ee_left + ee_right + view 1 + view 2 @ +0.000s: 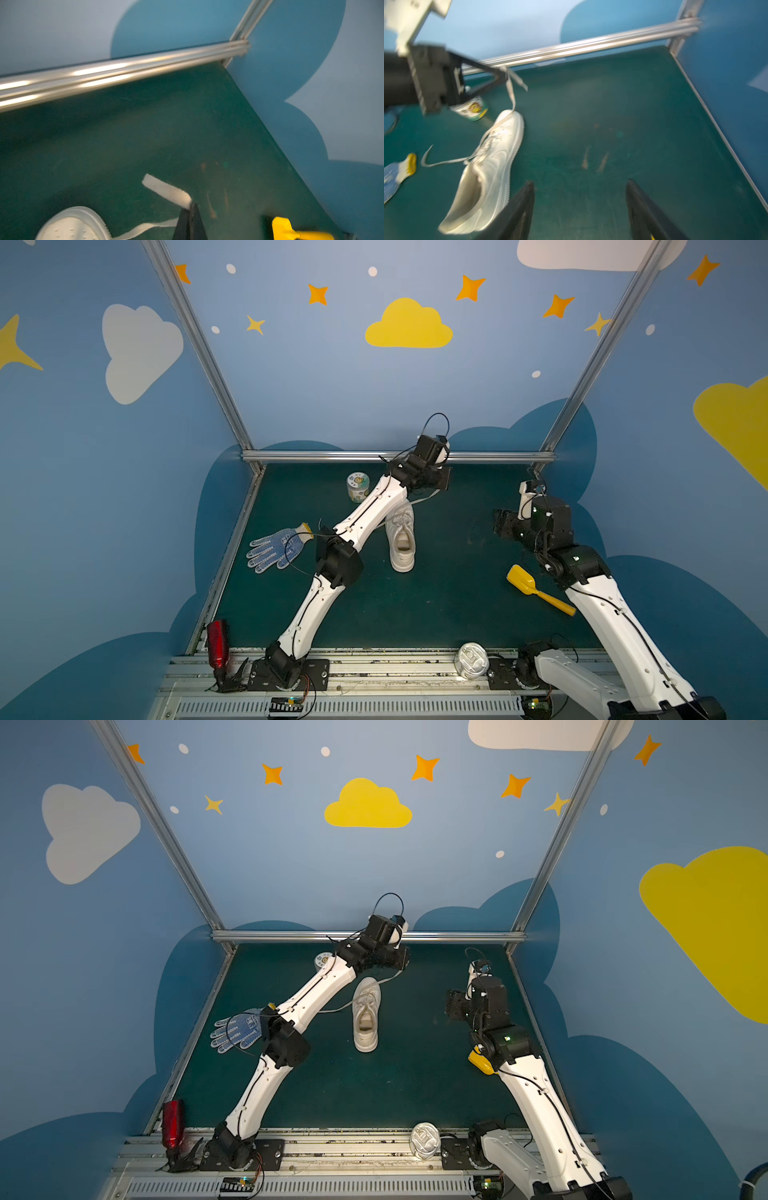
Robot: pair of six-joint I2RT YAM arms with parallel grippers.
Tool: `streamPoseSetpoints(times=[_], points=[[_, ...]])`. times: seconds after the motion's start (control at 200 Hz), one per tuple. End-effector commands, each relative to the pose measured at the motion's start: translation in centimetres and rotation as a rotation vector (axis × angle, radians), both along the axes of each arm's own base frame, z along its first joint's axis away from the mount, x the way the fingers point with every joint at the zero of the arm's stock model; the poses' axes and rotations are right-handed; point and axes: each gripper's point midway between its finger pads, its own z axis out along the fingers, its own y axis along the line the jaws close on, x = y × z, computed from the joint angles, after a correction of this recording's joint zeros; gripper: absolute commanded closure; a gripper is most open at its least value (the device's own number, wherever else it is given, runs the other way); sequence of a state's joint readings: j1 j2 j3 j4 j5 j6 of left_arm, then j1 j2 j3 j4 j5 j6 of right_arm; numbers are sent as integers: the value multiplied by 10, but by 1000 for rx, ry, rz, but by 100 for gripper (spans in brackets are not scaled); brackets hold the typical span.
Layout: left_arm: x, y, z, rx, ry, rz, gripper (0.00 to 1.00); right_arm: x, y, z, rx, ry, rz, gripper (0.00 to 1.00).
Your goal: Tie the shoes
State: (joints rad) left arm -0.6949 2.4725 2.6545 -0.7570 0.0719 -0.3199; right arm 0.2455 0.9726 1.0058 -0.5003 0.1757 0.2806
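At the middle of the mat [453,597], the shoe [401,541] is sitting upright. The left gripper [502,70] is pinching a lace [167,190] beyond its toe. The right gripper [579,182] is hovering nearby, spread wide.

We look past our right gripper [580,209], its two black fingers [521,207] spread wide with only bare green mat [623,124] between them. Just beside them lies a blurred white sneaker [488,170], toe towards the aluminium rail [591,44]. The left gripper [502,71] pinches one flat lace [510,91], held up above the toe. The other lace [444,163] trails across the mat near a dotted glove [395,176]. A labelled jar [473,108] stands beyond the toe.
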Motion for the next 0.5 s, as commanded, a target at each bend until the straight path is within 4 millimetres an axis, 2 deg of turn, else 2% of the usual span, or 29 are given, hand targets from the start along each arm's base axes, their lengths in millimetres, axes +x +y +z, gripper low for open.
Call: streamPoseSetpoints(times=[0.0,0.175,0.325,0.491], points=[[-21,-15,-11,38,12,-95,97,-5,-15,-4,15,24,-49,30],[-62,-48,-34,71,50,-193,97,-4,-28,-8,27,36,-68,30],[-88,-59,-58,107,113,-242,97,-4,-38,-6,43,35,-86,30],[-119,-66,-79,175,138,-307,97,-3,-41,-7,56,38,-84,30]])
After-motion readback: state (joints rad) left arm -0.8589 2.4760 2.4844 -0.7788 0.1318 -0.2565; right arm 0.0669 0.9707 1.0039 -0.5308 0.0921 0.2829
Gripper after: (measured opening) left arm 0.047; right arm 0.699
